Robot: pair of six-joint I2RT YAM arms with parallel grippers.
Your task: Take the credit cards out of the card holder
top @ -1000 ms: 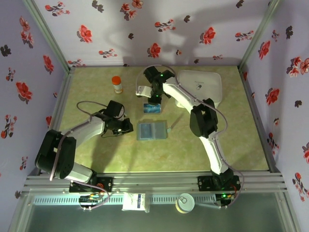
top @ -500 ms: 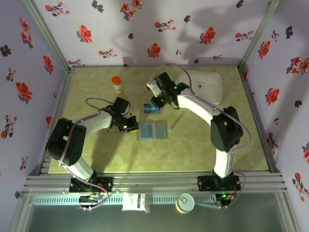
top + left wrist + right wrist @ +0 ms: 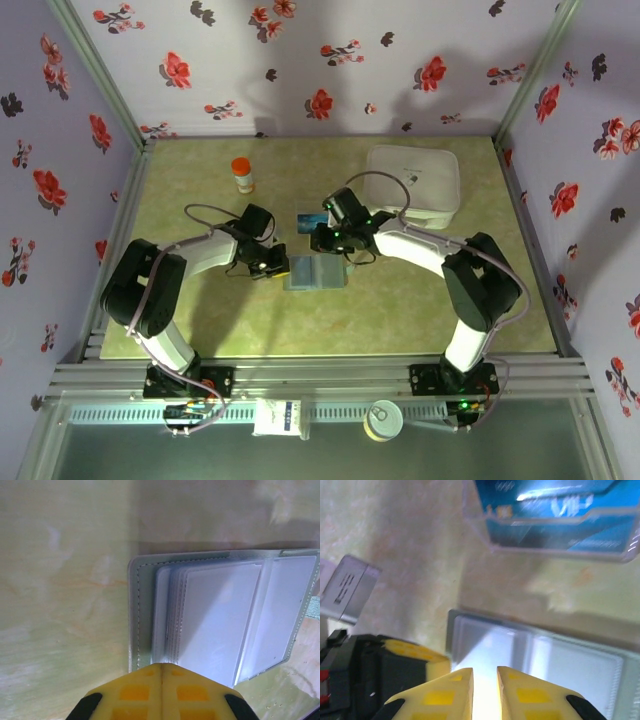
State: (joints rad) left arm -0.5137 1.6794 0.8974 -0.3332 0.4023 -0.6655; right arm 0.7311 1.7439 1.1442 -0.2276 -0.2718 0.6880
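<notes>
The card holder (image 3: 316, 272) lies open and flat on the green table, its clear sleeves pale (image 3: 220, 615). My left gripper (image 3: 277, 267) is shut, its yellow tips (image 3: 161, 665) together at the holder's stitched left edge (image 3: 134, 615). The right gripper (image 3: 331, 244) hovers over the holder's far edge (image 3: 560, 655), jaws a narrow gap apart (image 3: 485, 670) with nothing between them. A blue credit card (image 3: 313, 222) lies in a clear tray (image 3: 555, 522) just beyond the holder. I cannot make out any cards inside the sleeves.
A large white square box (image 3: 412, 180) sits at the back right, close behind the right arm. An orange-capped bottle (image 3: 242, 175) stands at the back left. The left gripper's yellow finger (image 3: 415, 655) shows beside the holder's corner in the right wrist view.
The right gripper has come from above the clear tray toward the holder's far edge. The left gripper has slid right to the holder's left edge and closed fully.
</notes>
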